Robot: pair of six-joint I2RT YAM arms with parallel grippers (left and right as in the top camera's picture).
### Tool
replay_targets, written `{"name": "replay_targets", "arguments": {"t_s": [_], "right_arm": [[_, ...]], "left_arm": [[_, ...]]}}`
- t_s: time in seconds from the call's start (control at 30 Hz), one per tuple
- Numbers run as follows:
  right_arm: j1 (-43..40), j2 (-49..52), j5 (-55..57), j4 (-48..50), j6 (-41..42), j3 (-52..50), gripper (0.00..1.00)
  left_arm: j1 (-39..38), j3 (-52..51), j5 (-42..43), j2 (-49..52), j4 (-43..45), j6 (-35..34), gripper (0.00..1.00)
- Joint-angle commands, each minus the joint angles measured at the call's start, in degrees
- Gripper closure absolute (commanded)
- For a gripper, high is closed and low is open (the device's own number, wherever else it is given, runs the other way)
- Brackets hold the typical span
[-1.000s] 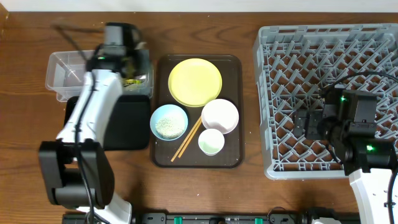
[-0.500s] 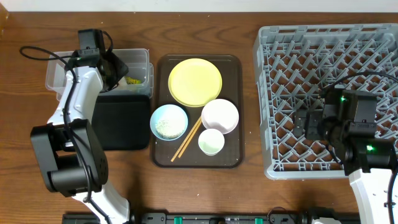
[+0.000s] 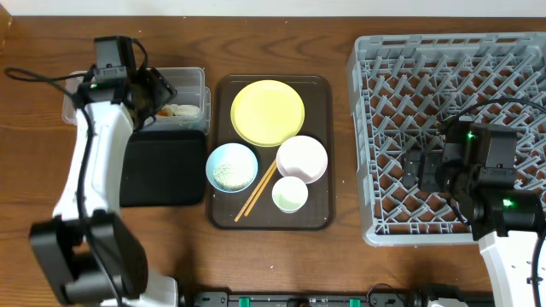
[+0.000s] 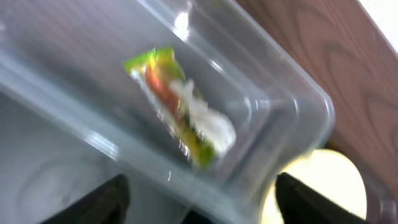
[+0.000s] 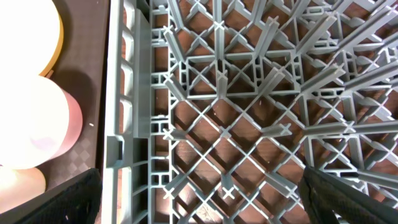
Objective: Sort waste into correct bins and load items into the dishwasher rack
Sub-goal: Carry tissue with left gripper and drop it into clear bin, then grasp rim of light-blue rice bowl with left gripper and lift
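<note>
Clear plastic tub (image 4: 298, 118) holds the green-and-yellow wrapper (image 4: 180, 106), with the left end effector (image 4: 205, 202) released above it.
The wrapper lies on the tub's floor, free of both fingers, which stand wide apart with nothing between them. The tub sits at the back left of the desk (image 3: 34, 170), just behind the black tray (image 3: 166, 170). On the brown serving tray (image 3: 320, 213) rest the yellow plate (image 3: 267, 112), blue bowl (image 3: 231, 166), white bowl (image 3: 302, 159), small cup (image 3: 289, 194) and chopsticks (image 3: 256, 192). The right end effector (image 5: 208, 199) hangs over the grey rack (image 5: 236, 112), spread wide and empty.
</note>
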Motion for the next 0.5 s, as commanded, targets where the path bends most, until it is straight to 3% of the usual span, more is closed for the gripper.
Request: {"name": "replay_targets", "arguments": {"t_s": [0.0,0.23,0.47], "right_arm": [[-0.85,0.00,-0.48,0.31,0.57,1.16,0.01],[-0.85,0.00,-0.46,0.17,0.55,1.16,0.01],[-0.85,0.00,-0.46,0.11,0.57,1.16,0.01]], "left_arm": [[-2.58,-0.02,-0.83,-1.29,-5.01,2.47,0.16],[-9.81,-0.09,-0.81,-0.98,-16.28,2.64,0.11],[-17.84,-2.64,-1.09,-0.87,-15.39,3.72,0.12]]}}
